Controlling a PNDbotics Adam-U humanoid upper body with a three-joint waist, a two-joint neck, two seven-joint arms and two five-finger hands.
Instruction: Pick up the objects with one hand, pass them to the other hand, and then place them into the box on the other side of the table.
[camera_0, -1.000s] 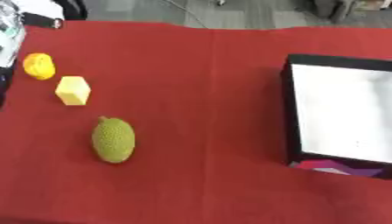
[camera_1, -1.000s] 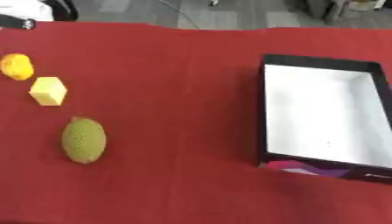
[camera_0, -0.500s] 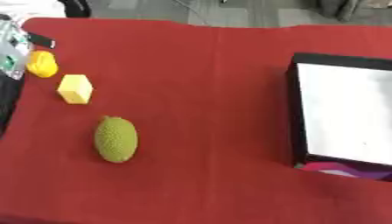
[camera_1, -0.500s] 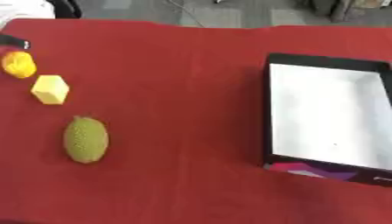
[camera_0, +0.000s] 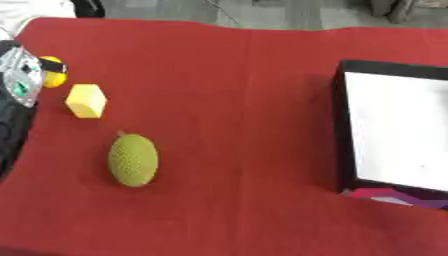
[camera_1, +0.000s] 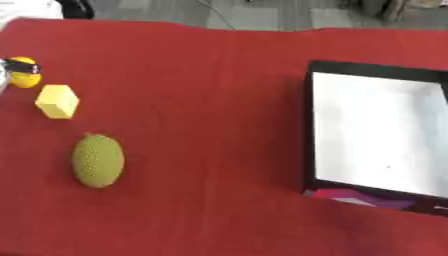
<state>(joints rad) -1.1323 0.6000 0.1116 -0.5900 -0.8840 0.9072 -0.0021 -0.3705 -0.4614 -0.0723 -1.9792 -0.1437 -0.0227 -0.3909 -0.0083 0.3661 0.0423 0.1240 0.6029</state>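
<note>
One green bumpy fruit (camera_0: 133, 160), one yellow block (camera_0: 86, 101), one orange fruit (camera_1: 24, 73), one box (camera_1: 308, 125).

A table under a red cloth (camera_0: 236, 100) fills the view. The box (camera_1: 308, 125), black-walled with a white floor, lies on it at the right side. Well to the left of the box lies a bumpy green oval fruit (camera_1: 97, 160). Farther from the box than that, up and left, sits a yellow block (camera_1: 58, 101), and just beyond the block, at the cloth's left edge, a small orange-yellow fruit (camera_1: 24, 76).
</note>
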